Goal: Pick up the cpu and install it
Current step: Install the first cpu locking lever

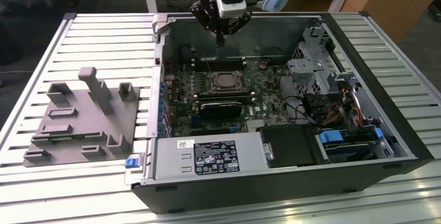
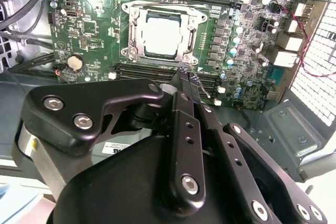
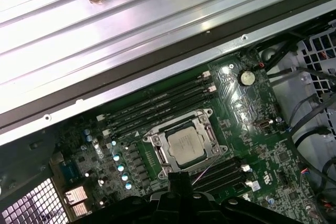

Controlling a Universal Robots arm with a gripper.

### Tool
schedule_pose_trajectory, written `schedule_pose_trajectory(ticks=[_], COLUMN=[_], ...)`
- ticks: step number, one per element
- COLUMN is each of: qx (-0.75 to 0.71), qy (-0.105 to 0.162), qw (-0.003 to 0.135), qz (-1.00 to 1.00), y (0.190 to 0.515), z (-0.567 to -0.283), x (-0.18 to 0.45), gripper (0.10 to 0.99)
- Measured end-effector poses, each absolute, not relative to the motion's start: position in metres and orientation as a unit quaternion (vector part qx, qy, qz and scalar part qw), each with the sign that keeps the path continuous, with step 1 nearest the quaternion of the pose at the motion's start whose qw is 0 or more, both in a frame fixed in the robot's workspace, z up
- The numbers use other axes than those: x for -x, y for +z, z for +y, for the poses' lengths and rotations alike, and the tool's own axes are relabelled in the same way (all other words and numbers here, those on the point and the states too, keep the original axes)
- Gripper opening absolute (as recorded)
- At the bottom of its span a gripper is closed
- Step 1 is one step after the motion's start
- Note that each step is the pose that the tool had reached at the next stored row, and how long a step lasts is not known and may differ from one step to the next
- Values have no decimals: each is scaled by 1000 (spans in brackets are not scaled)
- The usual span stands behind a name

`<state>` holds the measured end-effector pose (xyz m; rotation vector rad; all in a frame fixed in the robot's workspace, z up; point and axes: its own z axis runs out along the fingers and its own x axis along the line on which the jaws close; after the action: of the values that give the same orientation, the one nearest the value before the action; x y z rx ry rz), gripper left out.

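The cpu (image 1: pixel 224 81) is a silver-grey square lying flat inside the metal-framed socket (image 1: pixel 224 72) on the green motherboard of the open computer case. Both wrist views show the cpu (image 2: pixel 160 35) (image 3: pixel 185 146) from above, seated within the socket frame (image 2: pixel 131 30). My gripper (image 1: pixel 220 41) hangs above the board, just beyond the socket toward the case's far wall. Its thin fingers are shut together with nothing between them. In the second wrist view the gripper (image 2: pixel 188 75) ends over the memory slots beside the socket, apart from the cpu.
A black heatsink block (image 1: pixel 220 109) lies on the board nearer the camera than the socket. The power supply (image 1: pixel 206 157), drive cage (image 1: pixel 310 69) and cables (image 1: pixel 344 110) crowd the case. A grey fixture (image 1: pixel 82 115) stands on the slatted table at the exterior view's left.
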<state>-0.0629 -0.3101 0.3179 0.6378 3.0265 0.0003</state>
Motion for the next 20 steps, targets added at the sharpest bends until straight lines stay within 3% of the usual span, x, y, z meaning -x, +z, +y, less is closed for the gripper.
schedule_pose_trajectory(ticks=[20], qx=[-206], qy=[0], qw=[24], qz=[978], y=[316], z=[-310], x=[71], gripper=[106])
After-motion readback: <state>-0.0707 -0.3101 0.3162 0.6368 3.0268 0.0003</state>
